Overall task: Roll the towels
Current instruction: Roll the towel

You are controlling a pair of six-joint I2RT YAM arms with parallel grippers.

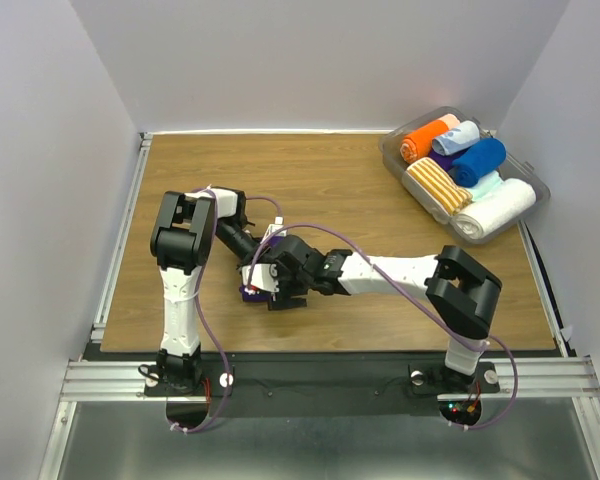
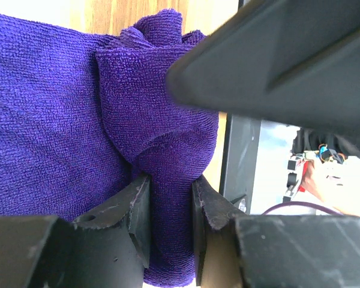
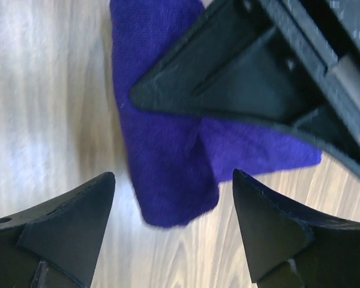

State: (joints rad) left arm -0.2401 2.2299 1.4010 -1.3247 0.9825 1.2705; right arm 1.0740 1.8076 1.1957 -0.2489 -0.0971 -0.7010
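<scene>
The dark purple towel [image 1: 249, 293] lies partly rolled on the table's middle, mostly hidden under both grippers. My left gripper [image 2: 171, 192] is shut on a bunched fold of this towel [image 2: 60, 120]; from the top it sits at the towel's near side. My right gripper [image 3: 173, 180] is open, its jaws wide apart on either side of the towel's rounded end [image 3: 162, 162], just above the wood; from the top it meets the left gripper [image 1: 283, 288]. A royal blue towel [image 1: 477, 160] lies rolled in the bin.
A clear plastic bin [image 1: 536, 196] at the back right holds several rolled towels: orange, pale blue, white, orange-and-white striped [image 1: 435, 187], and a dark purple one [image 1: 442, 159]. The left gripper's black fingers [image 3: 240, 78] cross the right wrist view.
</scene>
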